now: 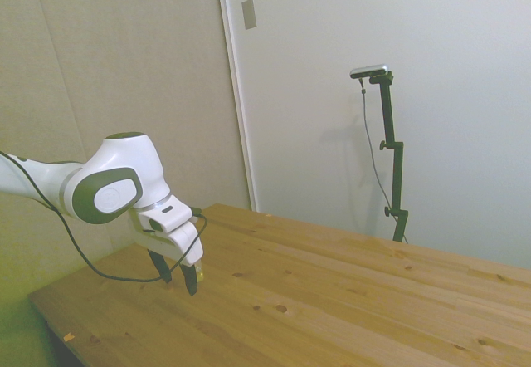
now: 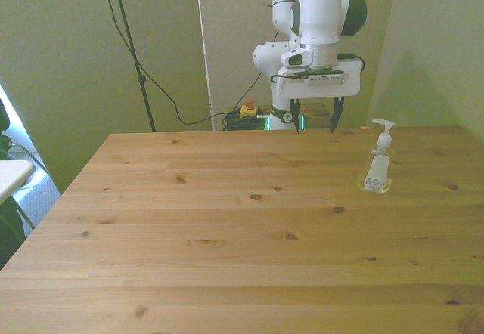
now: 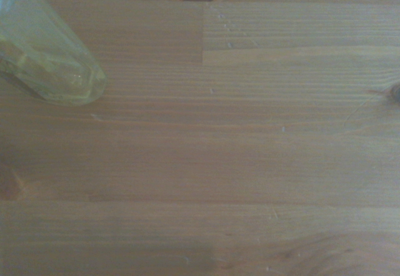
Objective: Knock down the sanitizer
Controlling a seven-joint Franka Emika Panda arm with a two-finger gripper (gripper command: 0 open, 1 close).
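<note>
The sanitizer (image 2: 377,162) is a slim clear bottle of pale yellow-green liquid with a white pump top. It stands upright on the wooden table (image 2: 227,228) toward the front view's right. My gripper (image 2: 316,126) hangs open just above the table's far edge, apart from the bottle and to the front view's left of it, with nothing between its fingers. In the side view the gripper (image 1: 177,278) hides nearly all of the bottle; only a pale sliver of the sanitizer (image 1: 202,273) shows beside a finger. The wrist view catches the sanitizer's (image 3: 47,57) lower part.
Bare planks of the table (image 1: 332,300) stretch away from the gripper. Black cables and a small red-topped object (image 2: 247,108) lie on a wooden stand behind the table. A white surface (image 2: 11,174) and some leaves sit off the front view's left edge.
</note>
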